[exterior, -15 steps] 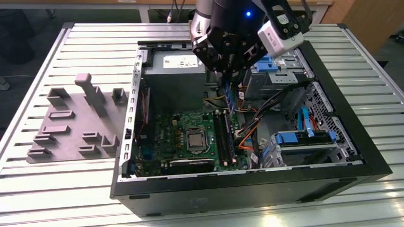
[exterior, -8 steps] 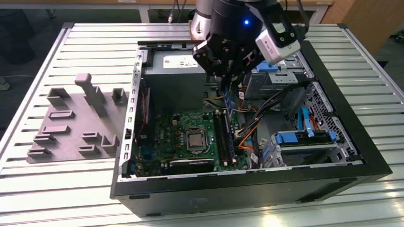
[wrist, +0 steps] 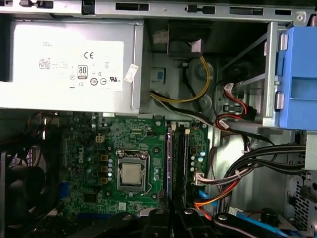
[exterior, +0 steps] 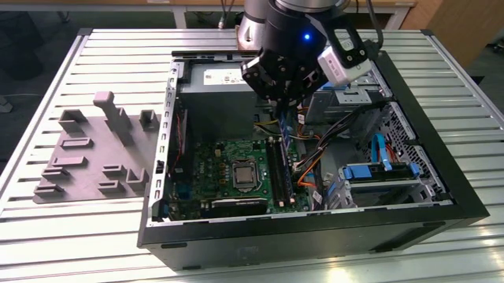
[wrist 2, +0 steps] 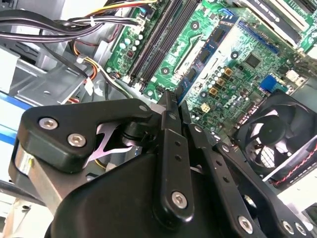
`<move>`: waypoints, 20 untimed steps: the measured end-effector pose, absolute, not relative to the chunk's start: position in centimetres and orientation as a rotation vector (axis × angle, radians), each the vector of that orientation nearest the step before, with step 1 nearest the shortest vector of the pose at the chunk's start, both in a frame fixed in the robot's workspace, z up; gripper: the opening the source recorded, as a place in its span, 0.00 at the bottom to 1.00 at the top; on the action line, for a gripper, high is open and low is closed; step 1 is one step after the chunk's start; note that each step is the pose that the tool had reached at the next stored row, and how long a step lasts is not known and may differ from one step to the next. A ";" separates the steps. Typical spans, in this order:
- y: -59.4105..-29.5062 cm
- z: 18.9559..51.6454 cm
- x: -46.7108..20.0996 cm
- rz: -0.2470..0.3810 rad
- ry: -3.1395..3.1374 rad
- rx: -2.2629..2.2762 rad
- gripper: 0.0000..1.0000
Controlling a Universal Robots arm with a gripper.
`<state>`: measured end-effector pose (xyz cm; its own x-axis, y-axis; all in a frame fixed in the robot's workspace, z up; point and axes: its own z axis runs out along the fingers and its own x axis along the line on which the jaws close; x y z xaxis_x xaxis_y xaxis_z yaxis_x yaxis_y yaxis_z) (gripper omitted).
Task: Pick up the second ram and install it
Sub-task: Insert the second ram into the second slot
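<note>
My gripper (exterior: 285, 106) hangs inside the open computer case, above the motherboard (exterior: 228, 159). Its fingers (wrist 2: 168, 119) are shut on the second ram (wrist 2: 205, 59), a slim dark stick with green-blue marks. In the exterior view the ram (exterior: 282, 127) points down from the fingers toward the long black slots (exterior: 275, 171). In the first wrist view the stick (wrist: 169, 163) is seen edge-on beside the slots (wrist: 181, 163), with the gripper (wrist: 171, 215) at the picture's edge. I cannot tell whether the ram touches a slot.
A grey power supply (exterior: 212, 73) fills the case's far end. Bundled cables (exterior: 315, 141) run close to the slots on the exterior view's right, with blue drive cages (exterior: 378, 174) beyond. The processor (exterior: 245, 175) and a fan (wrist 2: 272, 139) lie nearby. Grey holder blocks (exterior: 94, 153) sit outside the case.
</note>
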<state>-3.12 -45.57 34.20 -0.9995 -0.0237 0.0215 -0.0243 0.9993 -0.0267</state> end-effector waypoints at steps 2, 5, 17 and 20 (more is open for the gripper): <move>-45.6 34.1 -3.1 0.042 -3.121 0.036 0.14; -45.6 33.8 -3.1 0.042 -3.125 0.033 0.14; -45.6 30.8 -3.1 0.042 -3.126 0.008 0.14; -45.6 30.3 -3.1 0.042 -3.126 0.001 0.14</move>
